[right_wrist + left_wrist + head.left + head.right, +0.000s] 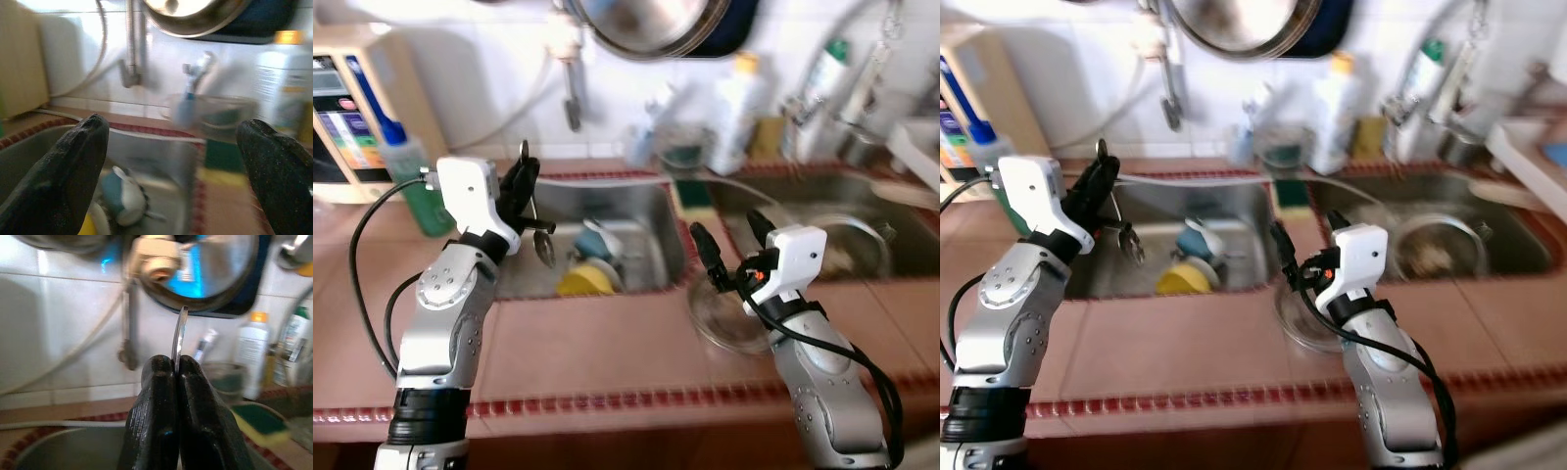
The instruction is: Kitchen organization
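Nearest you, the right gripper (729,235) hovers spread wide over the glass lid (729,318) on the counter. Further left, your left gripper (524,186) pinches metal utensils (540,235) above the left sink (636,220); lift them steadily, clear of the rim.

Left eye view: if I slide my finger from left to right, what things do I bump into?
Green soap bottle → left pincer holding a metal utensil → yellow cup in the sink → right pincer → white bottle → steel bowl.
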You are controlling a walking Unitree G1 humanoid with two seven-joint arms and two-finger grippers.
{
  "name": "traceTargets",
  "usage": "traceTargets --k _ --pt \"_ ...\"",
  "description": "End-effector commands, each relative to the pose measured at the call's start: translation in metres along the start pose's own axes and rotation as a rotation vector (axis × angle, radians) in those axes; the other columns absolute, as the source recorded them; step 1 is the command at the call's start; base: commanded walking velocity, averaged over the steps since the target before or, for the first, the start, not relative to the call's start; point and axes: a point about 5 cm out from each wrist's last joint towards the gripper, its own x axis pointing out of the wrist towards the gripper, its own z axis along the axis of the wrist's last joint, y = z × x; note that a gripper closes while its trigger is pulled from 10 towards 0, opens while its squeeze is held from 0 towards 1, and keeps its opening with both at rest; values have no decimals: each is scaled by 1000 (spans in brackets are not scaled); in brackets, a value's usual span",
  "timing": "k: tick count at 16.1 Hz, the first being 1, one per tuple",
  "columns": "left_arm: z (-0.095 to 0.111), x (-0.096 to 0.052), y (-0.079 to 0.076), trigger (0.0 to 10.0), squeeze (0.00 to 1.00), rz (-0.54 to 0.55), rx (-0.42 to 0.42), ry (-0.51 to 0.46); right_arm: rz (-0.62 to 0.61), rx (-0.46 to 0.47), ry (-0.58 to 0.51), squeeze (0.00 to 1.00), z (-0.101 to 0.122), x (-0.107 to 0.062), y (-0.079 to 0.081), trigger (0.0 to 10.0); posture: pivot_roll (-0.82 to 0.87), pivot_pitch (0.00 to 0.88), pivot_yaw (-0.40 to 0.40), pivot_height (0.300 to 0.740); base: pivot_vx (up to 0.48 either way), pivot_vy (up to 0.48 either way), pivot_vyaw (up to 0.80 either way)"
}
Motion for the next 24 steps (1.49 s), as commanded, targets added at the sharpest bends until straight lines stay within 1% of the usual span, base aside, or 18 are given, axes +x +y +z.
traceTargets --k 1,7,8,11,12,13,14,15,16,17,18,21,24 --pt "5 -1 7 10000 0 19 15 -9 29 14 -9 0 3 3 7 10000 -179 30 7 740 322 0 0" --pt "4 -1 6 10000 0 11 16 -4 42 14 1 0 2 2 8 10000 -182 32 9 740 320 0 0" --pt "4 0 6 10000 0 10 12 3 48 12 13 0 1 1 9 10000 -183 34 12 740 0 0 0" --pt "-1 3 4 10000 0 -6 -6 52 48 23 67 0 -4 0 9 10000 -188 38 15 740 0 0 0" --pt "-7 6 1 10000 0 -40 0 109 62 48 114 0 -7 -2 12 10000 -189 39 17 740 0 0 0" --pt "-9 7 0 10000 0 -53 3 122 67 56 136 0 -8 -2 13 10000 -189 40 18 740 0 0 0" --pt "-10 8 -1 10000 0 -55 16 124 84 59 155 0 -9 -4 14 10000 -191 40 20 740 0 0 0" --pt "-16 10 -3 10000 0 -67 43 151 123 42 206 0 -11 -7 17 10000 -196 43 25 740 0 0 0" --pt "-23 9 -8 10000 0 -99 50 173 135 48 234 0 -12 -10 17 10000 -199 44 26 740 0 0 0" --pt "-24 10 -9 10000 0 -104 54 176 133 73 237 0 -10 -10 16 10000 -203 46 30 740 0 0 0" --pt "-29 12 -12 10000 0 -111 54 187 138 119 246 0 -7 -12 16 10000 -206 47 31 740 0 0 0" --pt "-35 14 -16 10000 0 -138 70 204 177 151 259 0 -2 -15 19 10000 -210 50 34 740 0 0 0" --pt "-41 18 -23 10000 0 -162 68 207 276 163 291 0 -1 -25 26 10000 -217 59 37 740 0 0 0"
